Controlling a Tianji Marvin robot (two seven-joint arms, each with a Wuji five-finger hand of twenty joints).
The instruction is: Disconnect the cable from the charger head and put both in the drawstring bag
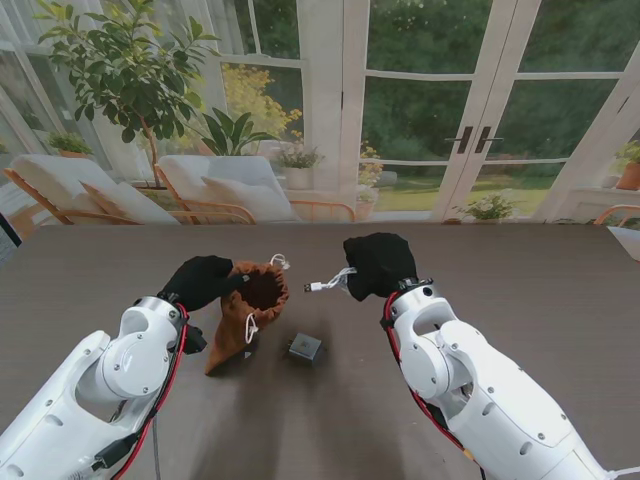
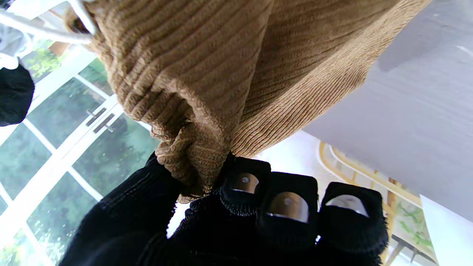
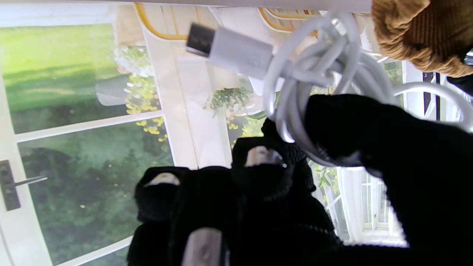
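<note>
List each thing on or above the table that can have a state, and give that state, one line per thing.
Drawstring bag: mouth open, rim held up by the left hand.
Cable: unplugged, coiled, held off the table beside the bag's mouth.
Charger head: lying loose on the table, outside the bag.
Left hand: shut on the bag's rim.
Right hand: shut on the cable.

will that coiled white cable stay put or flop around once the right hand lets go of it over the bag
Probably floppy: the cable hangs in loose loops from the right hand, its plug end jutting free. It looks light, so it may spring open and snag the rim of the bag, which the left hand holds open.
</note>
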